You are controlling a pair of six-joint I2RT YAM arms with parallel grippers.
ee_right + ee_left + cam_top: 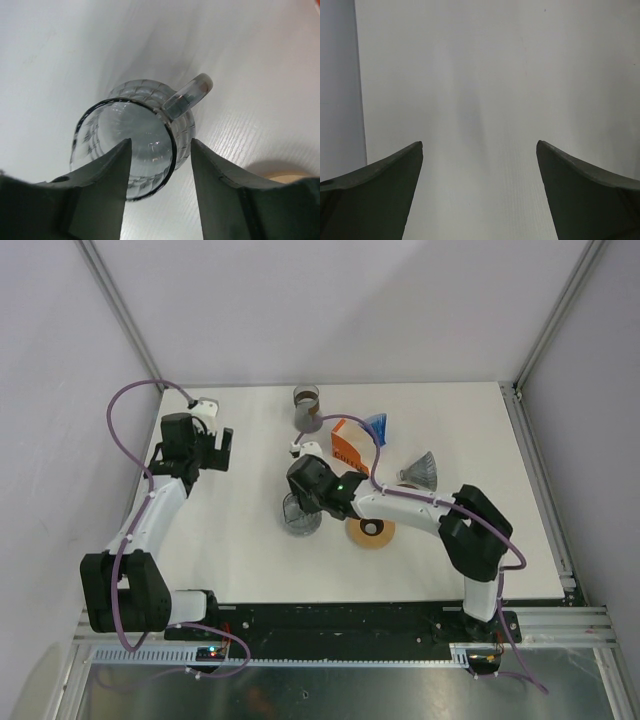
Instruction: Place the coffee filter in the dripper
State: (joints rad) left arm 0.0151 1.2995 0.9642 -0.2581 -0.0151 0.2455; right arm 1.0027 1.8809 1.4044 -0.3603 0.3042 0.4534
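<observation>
Smoky glass, matt table.
The mug point(132, 125) is gleaming, glossy and faceted; the table point(250, 135) is showing a fine, matt white grain.

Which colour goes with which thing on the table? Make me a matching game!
Things:
1. glass mug
2. small cone
3. box
4. round disc

Colours:
A. orange
B. blue
C. tan
D. smoky grey

Pairs: 1-D, 2-B, 3-A, 4-C
</observation>
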